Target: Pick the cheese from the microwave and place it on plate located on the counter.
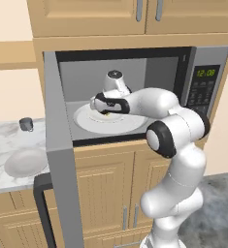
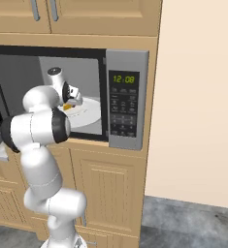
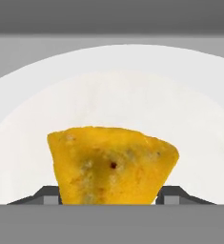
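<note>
Arm reaches deep into the open microwave [image 1: 135, 92], wrist bent down over the white dish [image 1: 110, 121] on the oven floor; that posture puts the gripper [image 3: 111, 196] straight down on the cheese [image 3: 112, 164]. In the hand view the yellow-orange wedge sits between the two dark fingertips [image 3: 47, 195], one tip at each lower flank, so the jaws bracket it. Whether they press it yet or stand a hair apart, I cannot tell; no visible gap, no visible squeeze. The cheese looks to be on the dish, near its middle, with the white rim curving behind it. Left base view adds what the hand camera lacks: the swung-open door [image 1: 62, 160] standing edge-on at the left, and the target plate [image 1: 25, 162] on the marbled counter [image 1: 1, 135] beyond that door, with a small dark cup [image 1: 26, 124] behind it. Right base view gives the keypad and green clock [image 2: 124, 79], plus a sliver of orange at the gripper. Judgement: grasp step; lift and carry around the door come next.
</note>
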Tool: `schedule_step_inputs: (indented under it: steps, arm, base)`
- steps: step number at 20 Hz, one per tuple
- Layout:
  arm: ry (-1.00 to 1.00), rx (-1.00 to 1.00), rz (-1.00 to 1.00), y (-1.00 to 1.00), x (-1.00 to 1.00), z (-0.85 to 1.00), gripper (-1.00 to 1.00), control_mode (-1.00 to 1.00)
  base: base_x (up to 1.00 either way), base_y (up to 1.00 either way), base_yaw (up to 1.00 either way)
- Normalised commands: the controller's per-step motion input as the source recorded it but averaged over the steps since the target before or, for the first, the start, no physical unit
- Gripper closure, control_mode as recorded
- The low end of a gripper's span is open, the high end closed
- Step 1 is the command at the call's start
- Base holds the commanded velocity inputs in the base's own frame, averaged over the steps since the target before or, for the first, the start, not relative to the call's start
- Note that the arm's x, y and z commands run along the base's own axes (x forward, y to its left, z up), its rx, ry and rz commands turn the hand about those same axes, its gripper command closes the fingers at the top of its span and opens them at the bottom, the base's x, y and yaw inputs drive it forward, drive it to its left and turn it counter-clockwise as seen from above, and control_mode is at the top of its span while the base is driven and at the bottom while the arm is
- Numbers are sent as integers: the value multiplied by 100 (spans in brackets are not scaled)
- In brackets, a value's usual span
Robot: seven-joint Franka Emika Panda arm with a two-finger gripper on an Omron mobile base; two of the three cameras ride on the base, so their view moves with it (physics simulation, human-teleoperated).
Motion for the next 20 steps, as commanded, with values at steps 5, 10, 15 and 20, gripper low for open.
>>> schedule_step_inputs:
  steps: [5,10,15,20]
  arm:
    - [0,3,-1,-72,-77,0,100,-100]
    - [0,7,0,-94,-100,14,100,-100]
    - [3,2,0,-36,-100,37,100,-100]
    - [5,0,-1,-2,-89,49,100,-100]
  base:
    - [0,0,0]
    - [0,0,0]
    - [0,0,0]
    - [0,0,0]
